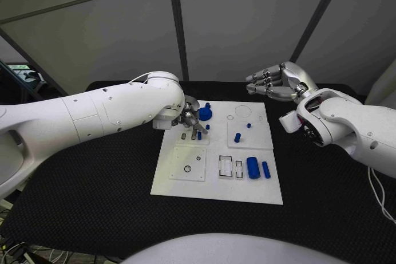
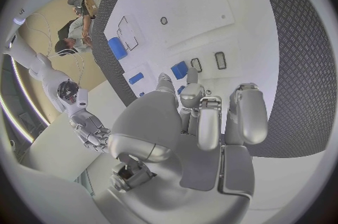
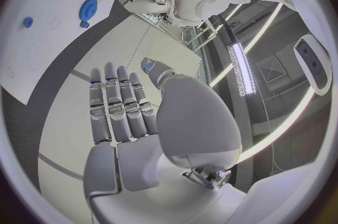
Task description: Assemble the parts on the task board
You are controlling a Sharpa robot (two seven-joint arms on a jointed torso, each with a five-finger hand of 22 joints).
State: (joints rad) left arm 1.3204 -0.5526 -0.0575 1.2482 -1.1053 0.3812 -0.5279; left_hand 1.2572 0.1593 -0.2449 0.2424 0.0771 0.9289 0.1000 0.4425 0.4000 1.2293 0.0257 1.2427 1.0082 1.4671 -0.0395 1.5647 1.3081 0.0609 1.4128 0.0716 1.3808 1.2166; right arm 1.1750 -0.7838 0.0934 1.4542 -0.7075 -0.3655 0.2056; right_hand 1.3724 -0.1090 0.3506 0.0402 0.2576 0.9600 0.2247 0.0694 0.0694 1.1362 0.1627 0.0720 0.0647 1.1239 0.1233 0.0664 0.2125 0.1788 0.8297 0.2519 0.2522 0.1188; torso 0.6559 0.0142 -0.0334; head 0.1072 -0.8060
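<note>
On the black worktop (image 1: pixel 99 212) the white board (image 1: pixel 216 184) lies about in the middle, with bare mat showing round every edge. Its far half carries a blue gear (image 1: pixel 205 110), a few small blue pegs (image 1: pixel 237 137) and a faint ring outline; the near right part holds a blue cylinder (image 1: pixel 252 167) and a slimmer blue bar (image 1: pixel 266 169) lying side by side, just right of two narrow slots. A small black ring (image 1: pixel 188 169) sits on the near left panel.

The left hand (image 1: pixel 189 117) is low over the board's far left part, next to the gear, its fingers (image 2: pixel 209 122) curled downward close together. In the left wrist view a small blue part (image 2: pixel 179 70) lies just beyond the fingertips, but I cannot tell whether they touch or pinch it. The left arm stretches across the worktop's left side and covers the far left corner of the board.

The right hand (image 1: pixel 279 82) is raised beyond the board's far right corner, well apart from it. Its fingers (image 3: pixel 120 108) are straight, side by side, the thumb set apart, and they hold nothing. The near half of the board and the worktop in front of it are uncovered.
</note>
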